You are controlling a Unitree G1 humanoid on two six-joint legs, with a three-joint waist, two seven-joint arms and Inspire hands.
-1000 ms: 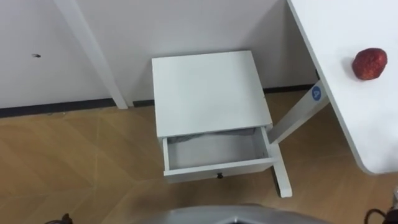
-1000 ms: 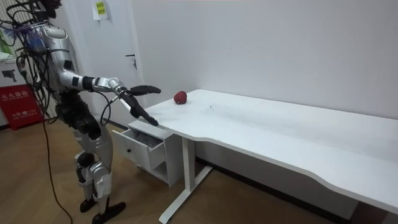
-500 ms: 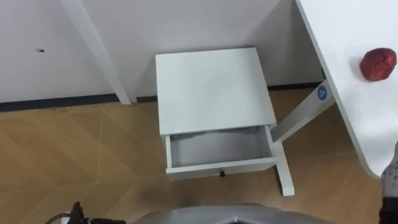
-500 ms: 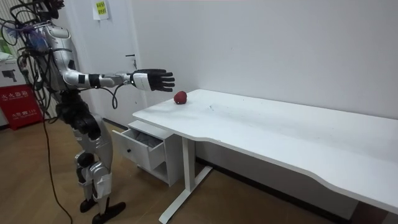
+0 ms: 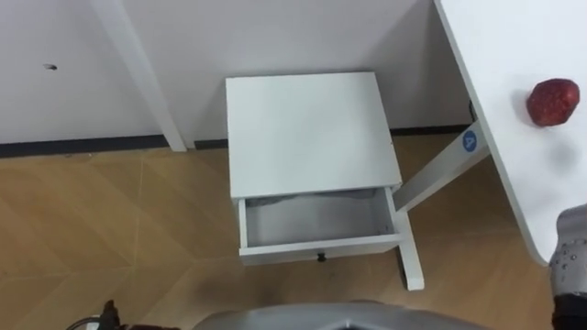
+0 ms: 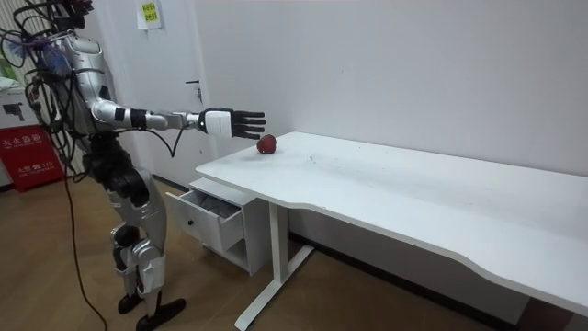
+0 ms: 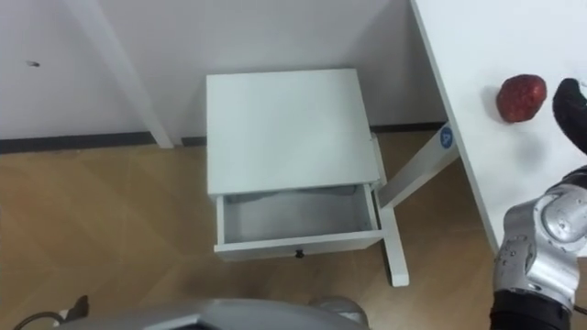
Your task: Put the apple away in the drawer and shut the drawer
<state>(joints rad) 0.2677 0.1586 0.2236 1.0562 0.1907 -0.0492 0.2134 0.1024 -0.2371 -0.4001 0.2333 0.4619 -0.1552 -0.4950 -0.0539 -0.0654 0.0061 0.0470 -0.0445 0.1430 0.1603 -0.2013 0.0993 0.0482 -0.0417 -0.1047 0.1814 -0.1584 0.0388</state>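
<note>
The red apple [image 5: 552,99] [image 7: 521,97] [image 6: 266,143] lies on the white table [image 5: 500,55], near its end above the cabinet. My right hand [image 7: 570,108] [image 6: 234,121] reaches out level over that end of the table with straight, spread fingers, open and empty, a short way from the apple and not touching it. The drawer [image 5: 318,220] [image 7: 298,213] [image 6: 213,213] of the small white cabinet [image 5: 307,128] stands pulled out and has nothing in it. A dark bit of my left hand [image 5: 108,313] shows at the lower left edge.
I stand upright before the cabinet, which sits against the white wall with the table on my right. A white table leg [image 5: 440,174] slants down beside the drawer's right side. A white door frame post [image 5: 138,73] rises at the left. Wood floor [image 5: 110,220] lies around.
My right arm has risen from pointing down at the table's edge to level, and the hand has stretched closer to the apple. The apple and drawer have not moved.
</note>
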